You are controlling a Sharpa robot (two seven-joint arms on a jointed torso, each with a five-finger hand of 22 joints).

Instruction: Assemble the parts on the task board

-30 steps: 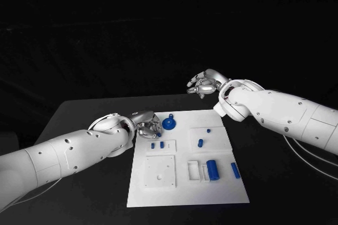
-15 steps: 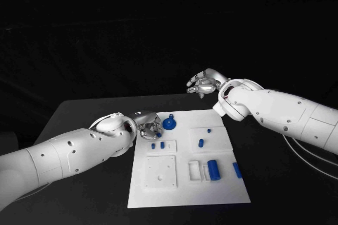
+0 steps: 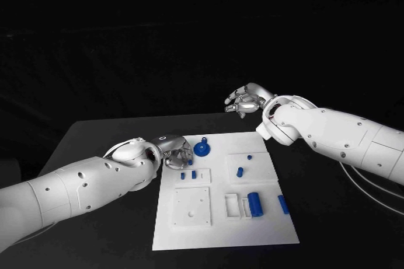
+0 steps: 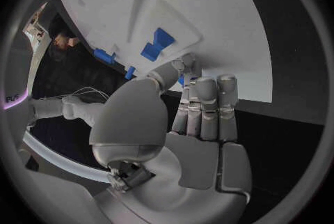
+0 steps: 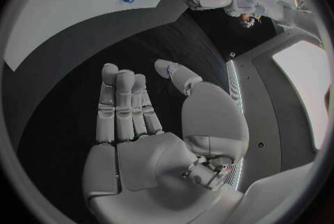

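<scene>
White task board (image 3: pixel 261 234) sits in the middle of the black table (image 3: pixel 101 135), long side running away from me. On it there's a blue gear-looking round part (image 3: pixel 202 147) near the far left corner, two small blue pegs (image 3: pixel 188 175) on a raised square just nearer to me, a couple more little blue bits (image 3: pixel 240 171) on the square to their right, and a blue cylinder (image 3: pixel 254 203) with a smaller blue piece (image 3: pixel 283 204) beside it near the middle right.

My left hand (image 3: pixel 177 153) is down at the board's left edge, just beside the gear. In the left wrist view my fingers (image 4: pixel 206 110) lie side by side, pressed together, tips at the board's edge with the thumb reaching toward the pegs; holding nothing as far as I can see.

My right hand (image 3: pixel 245 101) is up in the air past the far edge of the board, well apart from the parts. Right wrist view shows the fingers (image 5: pixel 124 104) straight and close together, thumb out to the side, empty palm.
</scene>
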